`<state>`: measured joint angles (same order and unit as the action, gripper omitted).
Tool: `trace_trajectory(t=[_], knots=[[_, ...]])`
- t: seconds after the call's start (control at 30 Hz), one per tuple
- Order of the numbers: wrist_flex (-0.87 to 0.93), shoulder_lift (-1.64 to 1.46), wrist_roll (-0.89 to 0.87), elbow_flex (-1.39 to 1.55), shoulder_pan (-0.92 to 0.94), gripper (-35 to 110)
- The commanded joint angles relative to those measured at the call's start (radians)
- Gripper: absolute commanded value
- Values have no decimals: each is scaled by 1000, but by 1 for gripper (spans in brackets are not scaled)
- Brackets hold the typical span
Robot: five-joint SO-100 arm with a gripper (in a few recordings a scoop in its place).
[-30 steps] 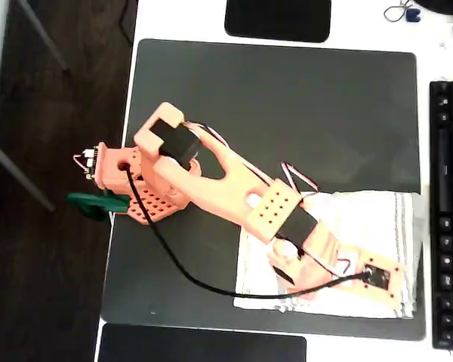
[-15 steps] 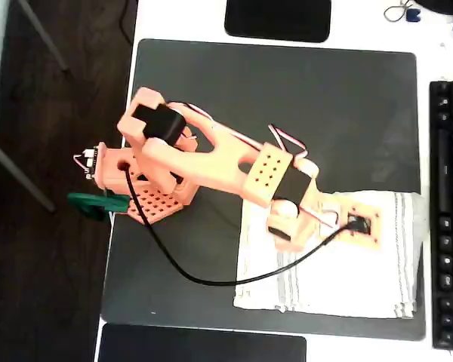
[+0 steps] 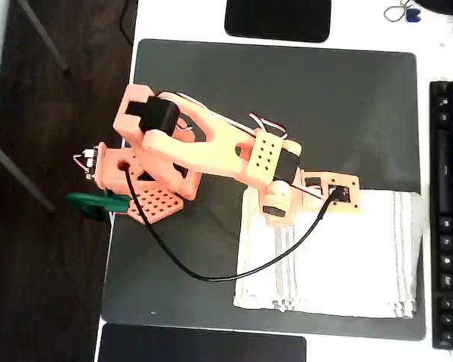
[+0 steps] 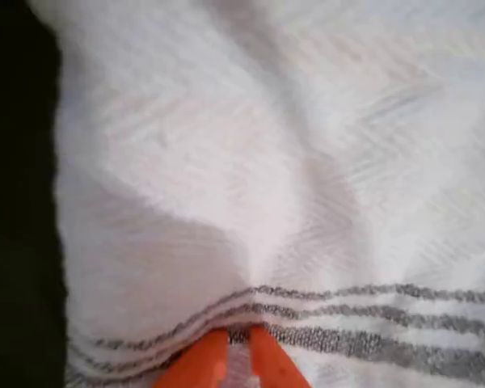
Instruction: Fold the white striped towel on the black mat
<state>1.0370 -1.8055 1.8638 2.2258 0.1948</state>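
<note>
The white striped towel [image 3: 347, 256] lies spread on the lower right part of the black mat [image 3: 325, 98], grey stripes running near its left and right edges. My orange gripper [image 3: 278, 215] sits over the towel's upper left area, by the left stripes. In the wrist view the two orange fingers [image 4: 198, 368] are pressed close together at the striped band of the towel [image 4: 267, 162], with a sliver of cloth pinched between them. The stripes bend up toward the gripper [image 4: 230, 360]. Dark mat [image 4: 16, 202] shows along the left.
A black keyboard [image 3: 449, 211] borders the mat on the right. Glossy black rectangles lie beyond the mat's top [image 3: 278, 19] and bottom [image 3: 204, 345]. The arm's base [image 3: 136, 181] with a green clamp [image 3: 94, 202] stands at the table's left edge. A black cable [image 3: 211, 275] loops over the towel.
The gripper has swung from the towel's lower right corner up and left to its upper left part. The towel's outline stays about the same.
</note>
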Motion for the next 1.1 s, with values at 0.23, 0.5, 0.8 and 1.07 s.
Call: trace_trajectory(t=[0.23,0.5,0.8,1.07], knots=[[161,-179,-98,-115,38,4],[339,-400,-196,-103,63,1],[244,-434,-543,97,403,9],[25,-428,-798,296,449,20]])
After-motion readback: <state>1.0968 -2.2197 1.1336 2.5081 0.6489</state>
